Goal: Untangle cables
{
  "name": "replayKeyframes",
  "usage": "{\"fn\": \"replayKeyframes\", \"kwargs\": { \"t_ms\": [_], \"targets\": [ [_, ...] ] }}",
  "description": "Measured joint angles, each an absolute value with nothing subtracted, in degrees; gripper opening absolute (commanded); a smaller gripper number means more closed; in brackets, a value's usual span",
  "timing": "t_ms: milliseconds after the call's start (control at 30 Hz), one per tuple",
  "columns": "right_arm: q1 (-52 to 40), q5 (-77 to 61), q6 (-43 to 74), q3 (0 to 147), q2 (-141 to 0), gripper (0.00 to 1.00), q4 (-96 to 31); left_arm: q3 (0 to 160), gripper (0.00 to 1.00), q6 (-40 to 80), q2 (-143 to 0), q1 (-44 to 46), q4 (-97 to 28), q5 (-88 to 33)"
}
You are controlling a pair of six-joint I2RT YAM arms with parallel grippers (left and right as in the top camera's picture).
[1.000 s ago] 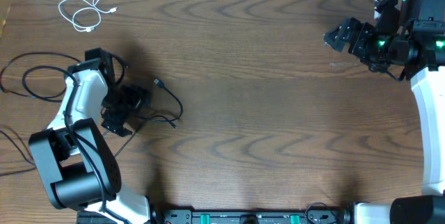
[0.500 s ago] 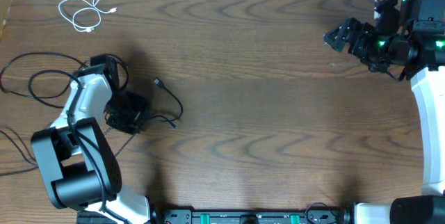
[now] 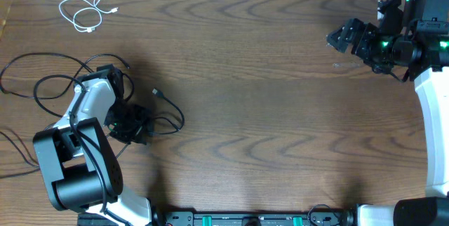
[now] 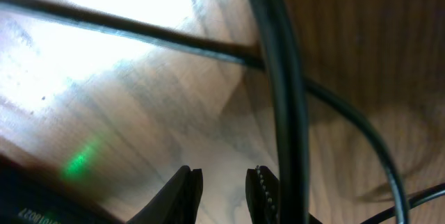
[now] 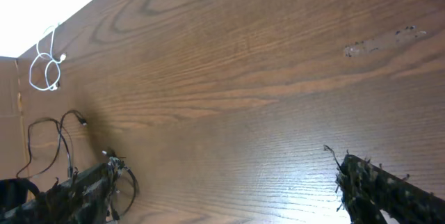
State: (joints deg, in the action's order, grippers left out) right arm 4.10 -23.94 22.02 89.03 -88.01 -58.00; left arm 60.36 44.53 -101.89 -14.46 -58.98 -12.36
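Left claw (image 4: 224, 182) at the black cables (image 4: 285, 78): jaws nearly closed on nothing, a cable just outside, so you likely missed. Right claw (image 5: 228, 172), well apart, open.

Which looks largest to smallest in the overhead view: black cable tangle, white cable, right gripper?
1. black cable tangle: widest spread.
2. right gripper: wider spread than the white cable, and held nearer the camera.
3. white cable.

A short white cable (image 3: 88, 13) lies loosely coiled far left, well apart from thin black cables (image 3: 181, 117) tangled in loops.
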Motion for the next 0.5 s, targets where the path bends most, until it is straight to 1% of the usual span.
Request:
{"fn": "replayKeyframes", "kwargs": {
  "t_ms": [200,300,333,400,433,500],
  "targets": [
    [4.10,-23.94,22.02,89.03,-88.03,0.99,-58.04,60.36,0.28,43.31,-101.89,-14.46,-61.08,-12.34],
    [4.10,-23.92,22.02,89.03,-88.03,0.99,-58.00,60.36,0.44,42.87,-101.89,-14.46,-60.31,-12.38],
    [4.10,-23.94,22.02,89.03,-88.03,0.99,-57.93,60.36,0.46,42.59,-101.89,-14.46,-59.27,-12.40],
    [4.10,-23.94,22.00,89.03,-88.03,0.99,-57.76,60.36,0.46,41.45,-101.89,-14.46,-56.16,-13.17],
    [4.10,-23.94,22.00,89.03,-88.03,0.99,-57.71,60.34,0.52,40.16,-101.89,-14.46,-54.13,-14.09],
    [4.10,-23.94,22.02,89.03,-88.03,0.99,-57.69,60.36,0.53,36.62,-101.89,-14.46,-50.52,-17.23]
  ]
}}
